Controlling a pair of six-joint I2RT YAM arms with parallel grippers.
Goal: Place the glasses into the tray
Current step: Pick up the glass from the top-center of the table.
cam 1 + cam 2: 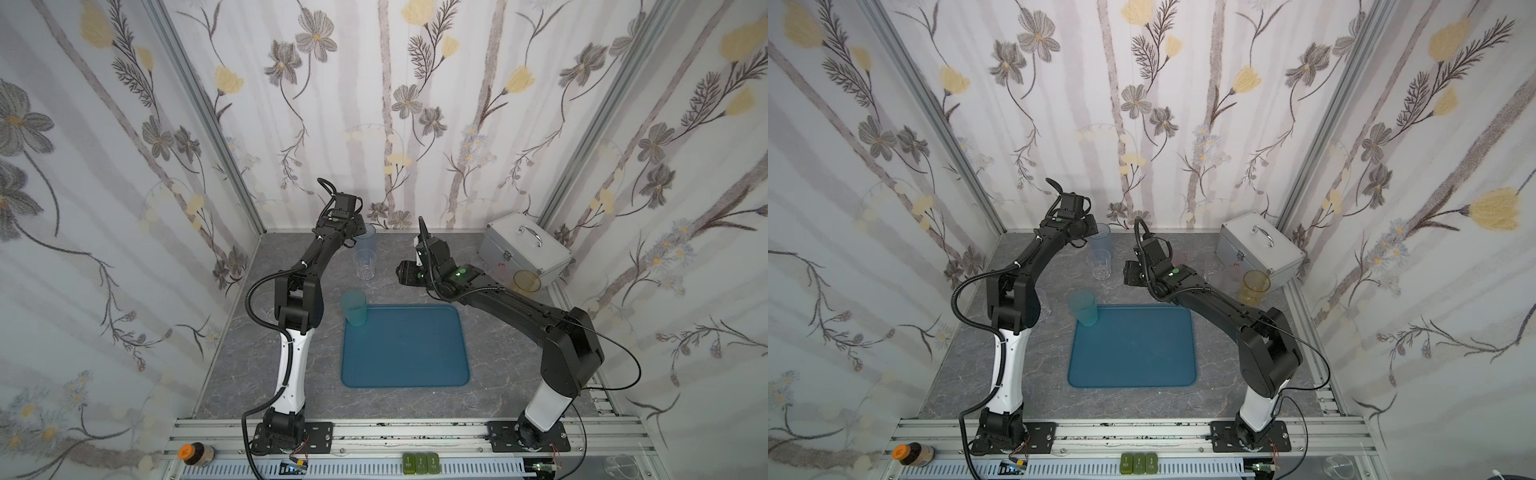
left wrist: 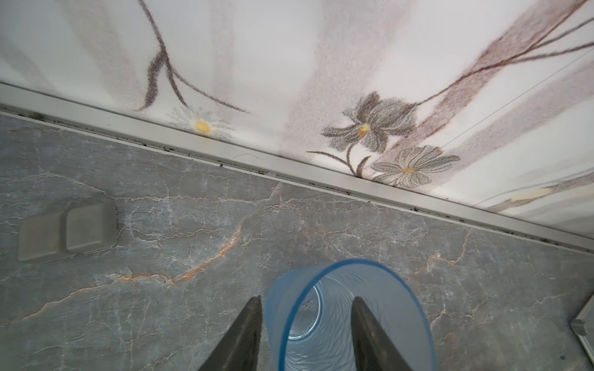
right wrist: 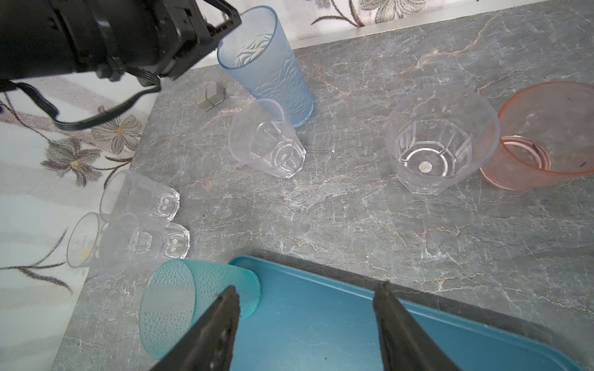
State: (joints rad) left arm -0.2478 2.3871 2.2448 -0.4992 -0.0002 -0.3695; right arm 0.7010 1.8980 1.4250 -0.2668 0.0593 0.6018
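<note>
The blue tray [image 1: 405, 353] lies flat on the grey table [image 1: 257, 374]. It is the closest thing of all. One teal glass [image 1: 354, 307] stands on the tray's far left corner. The rest of the tray is bare.

The right gripper [image 3: 305, 321] hangs in the air just past the tray's far side. Its two fingers are wide apart and there is nothing between them.

To the left of the tray's far left corner, three clear glasses [image 3: 138, 221] sit close together. The left arm hides most of them in both top views.

Past the tray's far side stands a small clear glass [image 1: 365, 264]. More to the right are a wider clear glass [image 3: 440, 147] and a pink glass [image 3: 543, 138] just beside it. Past the tray's far right corner is a yellow glass [image 1: 527, 282]. It is just in front of a silver case [image 1: 523, 247].

Farthest from the tray, close to the flowery back wall [image 2: 289, 64], stands a tall blue glass [image 3: 276, 74]. The left gripper [image 2: 307, 300] is at its top. One finger is inside the glass and one is outside, so the glass wall is between them. The fingers are apart and are not squeezing it. A little grey block [image 2: 67, 231] lies near that glass.
</note>
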